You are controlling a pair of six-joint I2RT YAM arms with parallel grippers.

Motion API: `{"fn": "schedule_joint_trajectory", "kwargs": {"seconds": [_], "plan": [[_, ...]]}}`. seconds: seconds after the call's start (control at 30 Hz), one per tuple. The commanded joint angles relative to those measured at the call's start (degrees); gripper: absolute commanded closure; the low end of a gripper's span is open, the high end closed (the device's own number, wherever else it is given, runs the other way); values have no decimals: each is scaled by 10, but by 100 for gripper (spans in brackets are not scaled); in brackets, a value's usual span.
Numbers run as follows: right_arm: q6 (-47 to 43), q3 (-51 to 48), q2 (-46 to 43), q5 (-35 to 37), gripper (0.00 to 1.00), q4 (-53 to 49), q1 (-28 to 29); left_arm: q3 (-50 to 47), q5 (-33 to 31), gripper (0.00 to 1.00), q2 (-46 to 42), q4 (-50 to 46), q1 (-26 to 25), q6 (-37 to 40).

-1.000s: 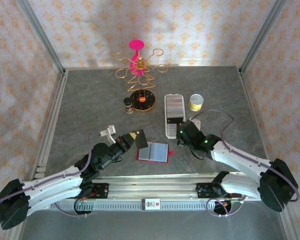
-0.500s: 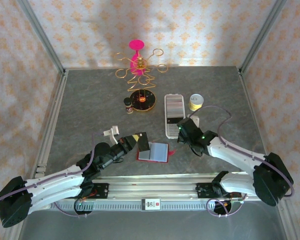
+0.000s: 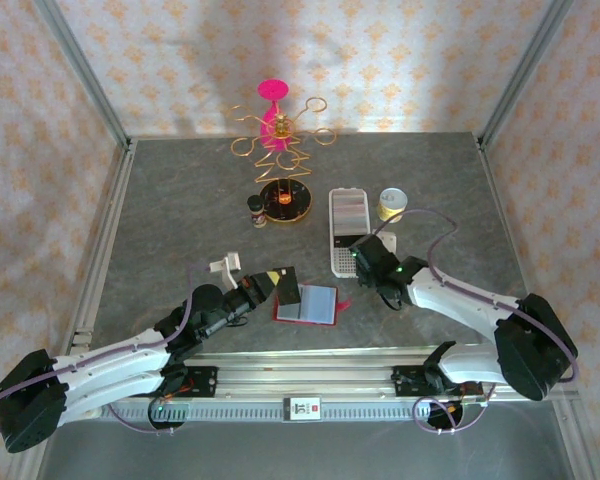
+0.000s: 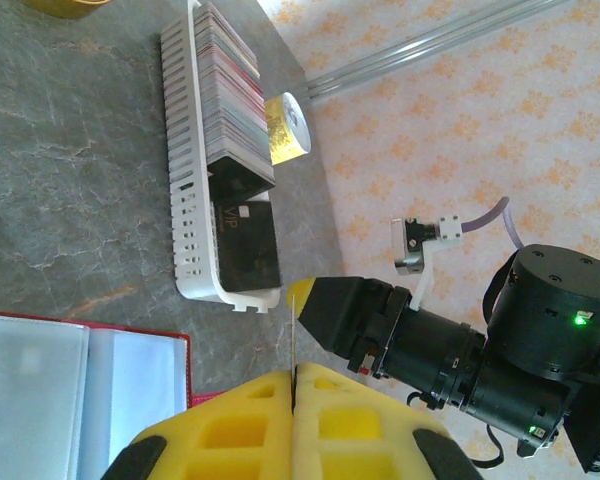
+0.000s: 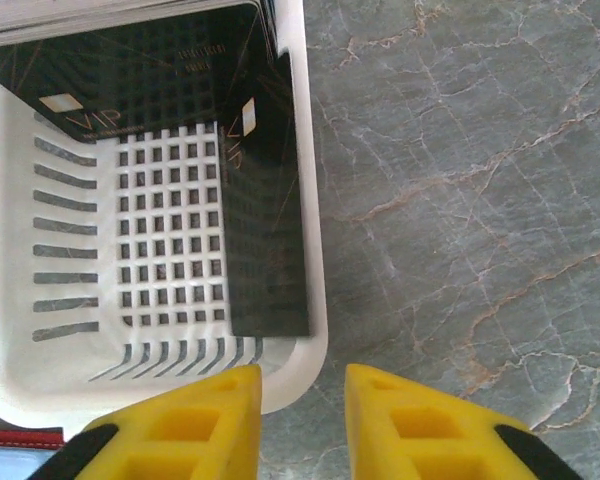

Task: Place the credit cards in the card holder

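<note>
one credit card (image 3: 288, 286): dark, edge-on in the left wrist view, at the left edge of the card holder (image 3: 315, 305).
left gripper (image 4: 293, 378): yellow fingers pressed together on that card.
card holder: lying open and flat, red rim, grey-clear pockets facing up.
right gripper (image 5: 300, 395): jaws spread, over the near end of the white tray (image 5: 317, 260).
tray contents: black vip cards (image 5: 130, 90) standing upright, a stack (image 4: 230, 110) behind them.

My arms (image 3: 115, 362) wear white shells with black joints (image 3: 30, 410), lilac cables (image 4: 518, 232) and green lights (image 4: 578, 318); my fingers (image 5: 185, 430) are yellow, hollow-celled blocks.
</note>
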Motion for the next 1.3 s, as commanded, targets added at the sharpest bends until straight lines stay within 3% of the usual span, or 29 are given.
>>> {"fn": "schedule_joint_trajectory", "kwargs": {"seconds": [0.0, 0.13, 0.27, 0.4, 0.6, 0.73, 0.87, 1.03, 1.27], "plan": [[1, 30, -1, 21, 67, -35, -2, 15, 14, 100, -1, 19, 4, 6], [7, 52, -41, 5, 66, -65, -3, 26, 27, 100, -3, 5, 4, 15], [22, 43, -123, -103, 62, -29, -2, 30, 57, 100, -4, 27, 4, 14], [78, -13, -185, -276, 55, 96, 7, 22, 110, 100, 7, 123, 3, -4], [188, -95, -215, -397, 39, 338, 77, 3, 159, 100, 47, 278, 1, -56], [221, -109, -209, -415, 42, 405, 99, 4, 175, 100, 69, 328, -2, -76], [244, -120, -224, -422, 55, 447, 103, 6, 170, 100, 68, 319, -4, -71], [234, -109, -265, -353, 52, 357, 103, 4, 138, 100, 33, 260, -4, -55], [270, -140, -288, -372, 53, 412, 106, -5, 89, 100, -8, 211, -4, -47]]}}
